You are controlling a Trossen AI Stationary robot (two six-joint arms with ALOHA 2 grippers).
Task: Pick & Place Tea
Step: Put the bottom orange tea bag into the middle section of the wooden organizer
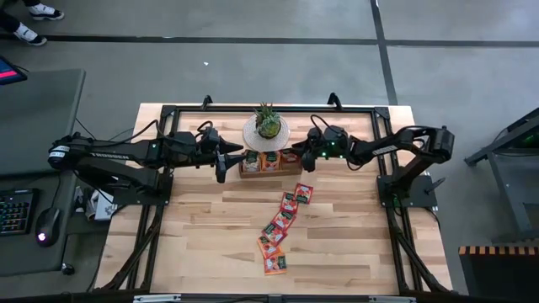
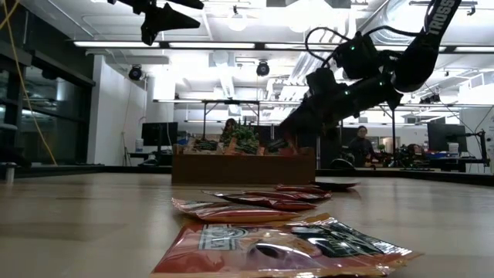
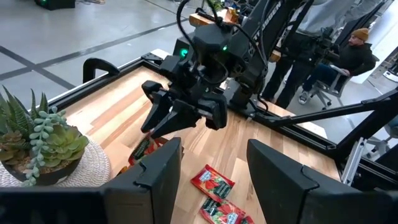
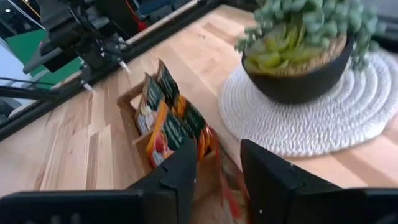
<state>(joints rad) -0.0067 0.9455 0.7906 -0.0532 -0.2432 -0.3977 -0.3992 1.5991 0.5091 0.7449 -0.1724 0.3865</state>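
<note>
RISK: right gripper (image 4: 217,171) over wooden tray (image 1: 269,164), fingers spread | sachet (image 4: 165,134) may snag, lift out | left gripper (image 3: 211,177) spread beside tray, empty | loose sachets (image 1: 282,223) remain on desk (image 1: 202,244)

Your light wooden tabletop (image 1: 202,244) carries a wooden tray (image 1: 269,171) of tea sachets at the back, a round woven mat (image 1: 251,135) under a potted succulent (image 1: 268,123), and loose sachets (image 1: 282,220) trailing forward.

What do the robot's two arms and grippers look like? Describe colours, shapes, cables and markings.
Both arms are black jointed tubes with black cables looping along them. The left arm carries white lettering; the right arm shows small green lights near its wrist. Each ends in two broad, flat black fingers.
</note>
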